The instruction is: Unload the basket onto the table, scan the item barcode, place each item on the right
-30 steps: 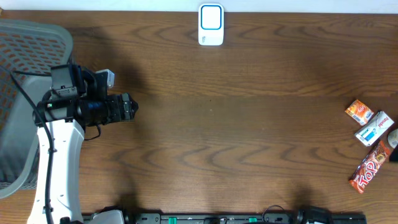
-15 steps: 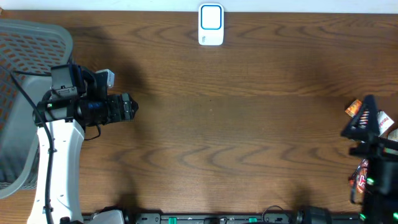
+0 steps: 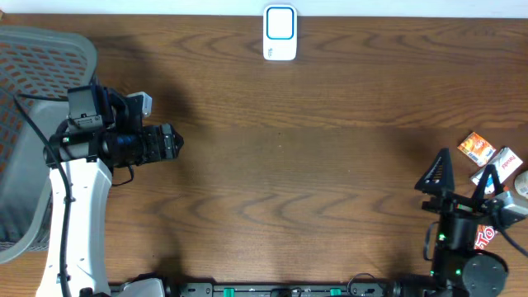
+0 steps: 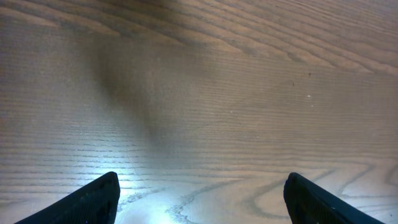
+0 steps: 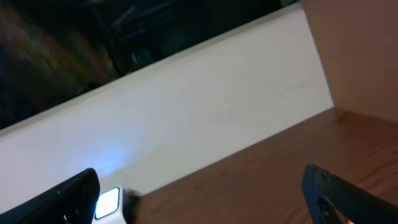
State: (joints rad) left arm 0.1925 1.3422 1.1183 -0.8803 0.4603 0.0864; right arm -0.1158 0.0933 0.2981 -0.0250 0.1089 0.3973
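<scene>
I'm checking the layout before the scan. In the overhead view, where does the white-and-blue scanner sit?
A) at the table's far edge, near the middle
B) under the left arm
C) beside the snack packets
A: the scanner sits at the top middle of the table, well apart from the snack packets at the right edge.

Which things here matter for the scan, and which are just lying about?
For the job: scanner, orange packet, white packet, red bar, right gripper.
Lying about: grey mesh basket, with no clear role.
</scene>
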